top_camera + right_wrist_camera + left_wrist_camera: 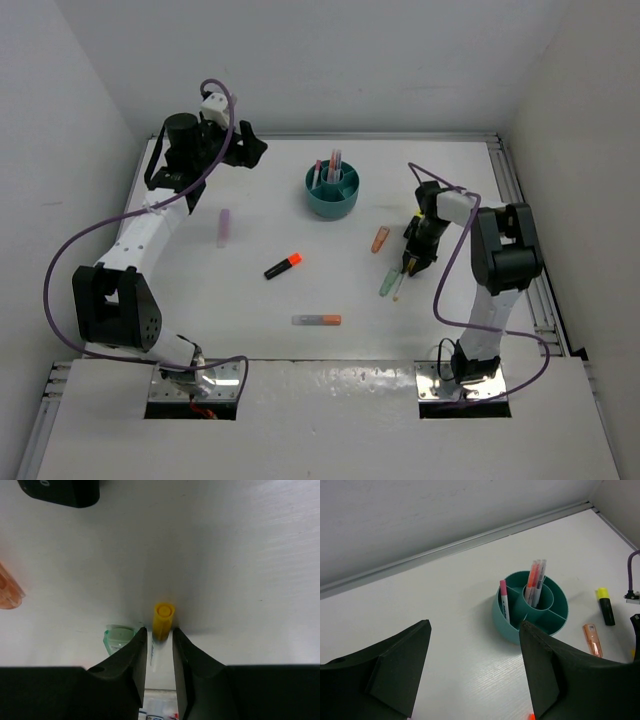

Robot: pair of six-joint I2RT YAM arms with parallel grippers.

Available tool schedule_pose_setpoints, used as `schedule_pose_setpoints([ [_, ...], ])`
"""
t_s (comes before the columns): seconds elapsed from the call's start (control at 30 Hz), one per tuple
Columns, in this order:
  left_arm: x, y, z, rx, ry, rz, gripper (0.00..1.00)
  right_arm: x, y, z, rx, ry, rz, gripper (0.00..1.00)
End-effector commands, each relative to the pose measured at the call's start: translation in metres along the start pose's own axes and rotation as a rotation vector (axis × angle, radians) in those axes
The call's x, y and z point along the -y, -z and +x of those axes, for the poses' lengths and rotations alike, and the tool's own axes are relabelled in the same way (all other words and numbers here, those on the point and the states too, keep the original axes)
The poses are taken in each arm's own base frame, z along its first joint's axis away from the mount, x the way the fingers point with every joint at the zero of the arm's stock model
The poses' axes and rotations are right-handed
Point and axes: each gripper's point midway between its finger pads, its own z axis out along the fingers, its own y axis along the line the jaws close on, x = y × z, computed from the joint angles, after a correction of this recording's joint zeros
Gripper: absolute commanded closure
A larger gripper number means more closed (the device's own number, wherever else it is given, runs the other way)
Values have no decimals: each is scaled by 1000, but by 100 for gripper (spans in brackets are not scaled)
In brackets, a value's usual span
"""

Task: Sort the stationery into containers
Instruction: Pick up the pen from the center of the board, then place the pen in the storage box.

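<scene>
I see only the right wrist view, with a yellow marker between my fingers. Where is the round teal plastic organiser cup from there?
Observer: The round teal plastic organiser cup stands to the left of the right gripper and farther back, apart from it.
Operator: Does it hold pens already?
Observer: Yes, several thin pens stand in its centre tube, one pink pen in a ring compartment.
Operator: And the left gripper?
Observer: The left gripper is open and empty, left of the cup.

Robot lab cell: bare white walls [300,60] boxing a table [270,190].
</scene>
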Motion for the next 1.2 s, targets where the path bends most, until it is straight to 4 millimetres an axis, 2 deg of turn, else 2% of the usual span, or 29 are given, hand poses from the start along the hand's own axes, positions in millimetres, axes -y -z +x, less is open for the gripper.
schedule_pose_setpoints([
  [0.0,-4,13,-17,36,-14,-34,23,6,-7,-11,25,1,54,73],
  [0.1,-5,14,-15,26,-16,-41,23,11,-10,-10,18,15,75,76],
  [0.2,-4,15,-16,27,-18,-41,23,14,-9,-9,18,27,81,89],
  [0.33,-4,15,-15,26,-21,-38,22,16,3,-12,52,32,72,99],
  [0.43,-3,15,-17,36,-19,-33,22,14,21,-14,89,41,47,100],
  [0.53,0,15,-22,61,-13,-15,22,5,46,-24,146,68,-24,100],
  [0.6,4,17,-26,77,-13,4,22,-9,76,-40,233,95,-98,100],
  [0.63,5,17,-28,86,-10,8,22,-22,88,-46,255,108,-157,100],
  [0.67,7,17,-28,89,-10,16,22,-37,113,-62,332,124,-212,100],
  [0.73,6,20,-32,100,-5,14,22,-61,142,-78,409,153,-298,100],
  [0.77,2,21,-31,99,-1,8,22,-86,171,-94,501,193,-361,100],
  [0.8,1,23,-32,101,10,6,22,-101,184,-101,543,219,-395,100],
  [0.83,-5,25,-32,103,16,-7,22,-131,215,-111,638,281,-455,100],
  [0.87,-8,26,-31,101,19,-14,22,-145,231,-117,690,316,-481,100],
  [0.9,-10,29,-32,101,24,-21,22,-162,237,-121,719,352,-499,100],
  [0.93,-15,32,-33,105,25,-33,22,-191,267,-125,815,409,-544,100],
  [0.97,-17,33,-31,102,28,-38,22,-205,278,-128,868,450,-550,100],
  [1.0,-17,36,-34,106,21,-41,22,-219,276,-132,898,482,-542,100],
  [1.03,-22,38,-34,107,20,-59,22,-241,296,-135,1001,526,-548,100],
  [1.07,-22,40,-34,110,18,-64,22,-253,301,-137,1044,540,-551,100],
  [1.1,-24,43,-35,112,15,-73,22,-263,293,-142,1061,540,-538,100],
  [1.13,-25,45,-34,110,13,-78,22,-283,301,-139,1110,552,-557,100],
  [1.17,-25,46,-34,107,11,-83,22,-286,302,-148,1150,509,-518,100],
])
